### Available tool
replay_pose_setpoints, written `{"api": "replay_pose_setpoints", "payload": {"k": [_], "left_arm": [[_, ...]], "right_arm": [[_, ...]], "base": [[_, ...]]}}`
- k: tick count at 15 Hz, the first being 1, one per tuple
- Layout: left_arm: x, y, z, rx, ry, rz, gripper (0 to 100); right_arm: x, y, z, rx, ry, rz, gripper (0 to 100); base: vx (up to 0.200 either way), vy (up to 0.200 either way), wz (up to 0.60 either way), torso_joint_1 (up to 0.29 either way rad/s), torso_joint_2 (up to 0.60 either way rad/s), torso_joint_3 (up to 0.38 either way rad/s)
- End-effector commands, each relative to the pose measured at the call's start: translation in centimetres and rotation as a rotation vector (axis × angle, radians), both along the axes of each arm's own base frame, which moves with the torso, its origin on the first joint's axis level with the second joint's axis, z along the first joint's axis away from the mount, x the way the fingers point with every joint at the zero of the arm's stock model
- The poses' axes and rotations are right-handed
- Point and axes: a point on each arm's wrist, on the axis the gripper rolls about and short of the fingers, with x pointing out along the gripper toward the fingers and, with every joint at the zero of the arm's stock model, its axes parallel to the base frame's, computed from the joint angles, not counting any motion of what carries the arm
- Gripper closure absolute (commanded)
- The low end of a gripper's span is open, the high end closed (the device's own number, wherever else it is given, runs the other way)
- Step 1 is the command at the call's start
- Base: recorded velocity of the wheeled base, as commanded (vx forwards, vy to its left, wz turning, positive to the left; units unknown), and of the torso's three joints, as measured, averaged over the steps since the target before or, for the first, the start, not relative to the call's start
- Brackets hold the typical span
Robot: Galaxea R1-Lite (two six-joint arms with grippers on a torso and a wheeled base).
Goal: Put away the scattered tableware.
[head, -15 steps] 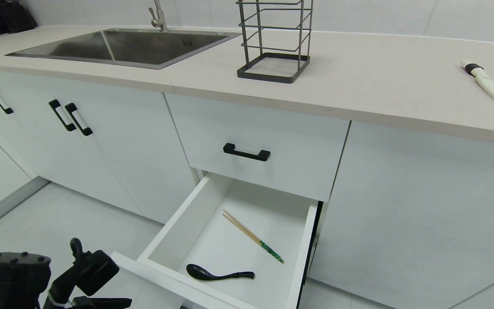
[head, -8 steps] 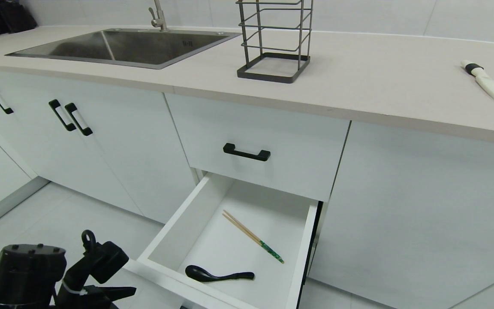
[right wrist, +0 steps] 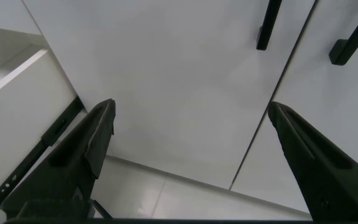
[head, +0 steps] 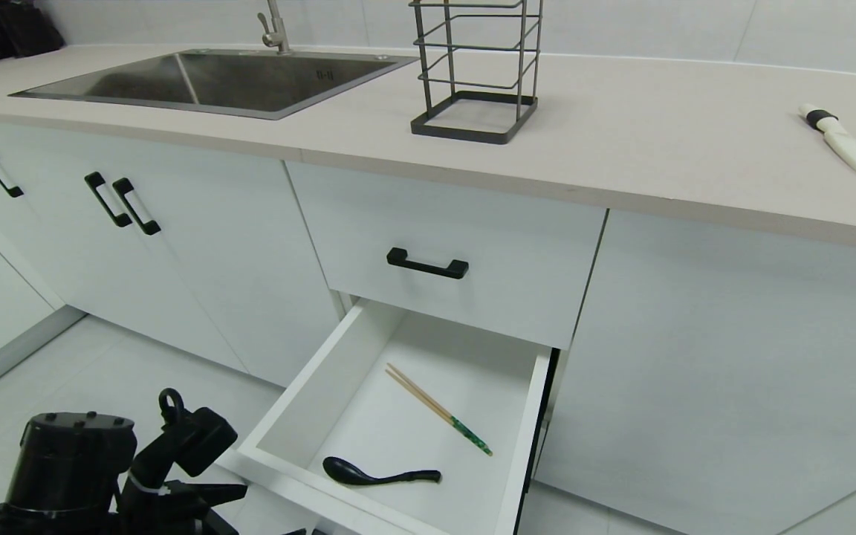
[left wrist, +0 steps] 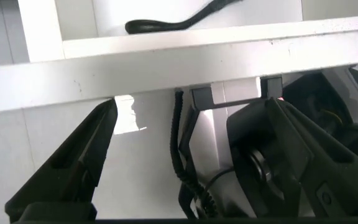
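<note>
Kitchen run, white cabinet fronts under a pale countertop point(head: 658, 126); I'll place everything off the open drawer point(head: 324, 386). The left gripper point(left wrist: 191, 106) hangs just off the drawer's front panel at its left corner, fingers spread wide with nothing in them. The sink point(head: 212, 78) sits up and left of the drawer, and the wire rack point(head: 476, 74) is on the counter above it. Inside the drawer are 1 black spoon point(head: 376, 475) near the front and 2 chopsticks point(head: 435, 407) behind it. The right gripper point(right wrist: 191, 109), also wide open and empty, faces the cabinet fronts beside the drawer's side.

What's left is the white knife point(head: 844, 145), up on the counter far right of the drawer and well apart from both grippers. Its long axis runs diagonally, with the black-banded end toward the wall and the other end toward the counter edge and the right. I'd guess the right arm is the closer one.
</note>
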Motion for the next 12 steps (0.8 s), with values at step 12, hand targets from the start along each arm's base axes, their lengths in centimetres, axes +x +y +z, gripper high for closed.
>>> {"api": "replay_pose_setpoints", "payload": {"k": [12], "left_arm": [[4.7, -1.0, -2.5, 0.029, -0.147, -0.058, 0]], "right_arm": [[0.0, 0.0, 0.0, -0.001, 0.001, 0.0, 0]], "base": [[0.0, 0.0, 0.0, 0.0, 0.0, 0.0]]}}
